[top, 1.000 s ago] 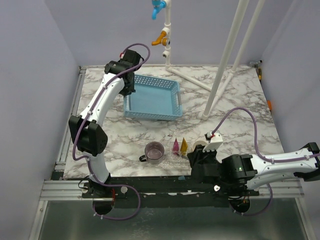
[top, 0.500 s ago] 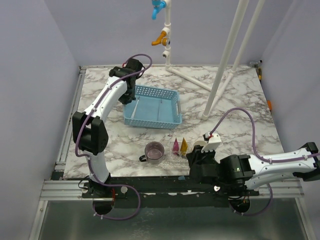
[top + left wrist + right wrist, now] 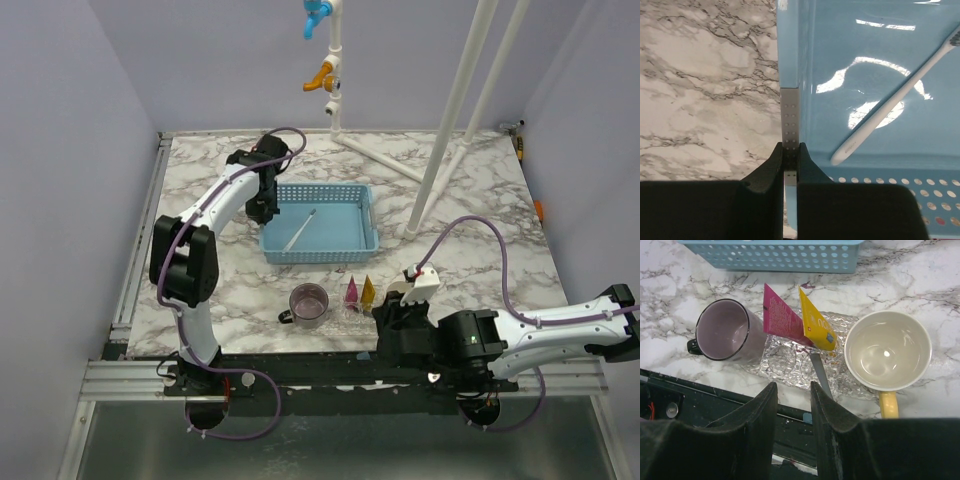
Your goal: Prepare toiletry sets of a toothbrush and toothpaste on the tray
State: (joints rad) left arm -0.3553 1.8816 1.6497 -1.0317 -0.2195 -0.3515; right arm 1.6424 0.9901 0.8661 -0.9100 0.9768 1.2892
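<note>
The left end effector (image 3: 790, 159) is clamped on the left wall of the blue basket (image 3: 330, 255), where a white toothbrush (image 3: 892, 107) lies. The right end effector (image 3: 791, 390) hovers with its fingers apart and empty, above the clear tray (image 3: 782, 362). On the tray, the pink toothpaste (image 3: 782, 317) and yellow toothpaste (image 3: 816, 322) stand side by side between a purple mug (image 3: 722, 330) and a cream mug (image 3: 888, 350) on the surface (image 3: 470, 190).

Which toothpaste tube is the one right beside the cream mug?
The yellow tube. It lies between the pink tube and the cream mug, while the pink one sits on the purple mug side.
</note>
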